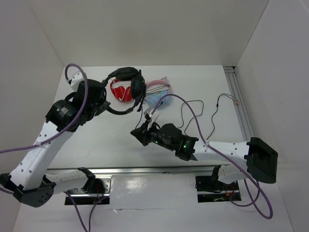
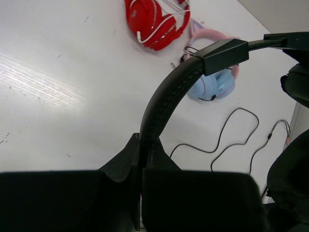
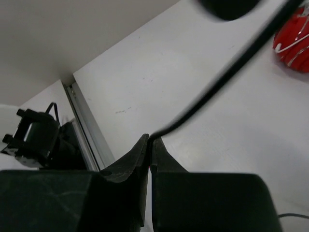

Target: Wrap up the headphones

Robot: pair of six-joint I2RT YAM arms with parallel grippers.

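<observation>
The black headphones (image 1: 131,81) hang above the table's back middle, earcups up. My left gripper (image 1: 103,105) is shut on their headband (image 2: 166,94); in the left wrist view my gripper (image 2: 145,145) pinches the band at its lower end. My right gripper (image 1: 139,131) is shut on the thin black cable (image 3: 219,79), which rises taut from the closed tips of that gripper (image 3: 150,140) towards the headset. The rest of the cable (image 1: 193,104) lies in loose curves on the table to the right and shows in the left wrist view (image 2: 227,137).
Red-and-white headphones (image 1: 120,92) lie under the black headset. Light-blue headphones with pink ears (image 1: 157,98) lie just right of them. An aluminium rail (image 1: 240,104) runs along the table's right edge. White walls close off the back and sides.
</observation>
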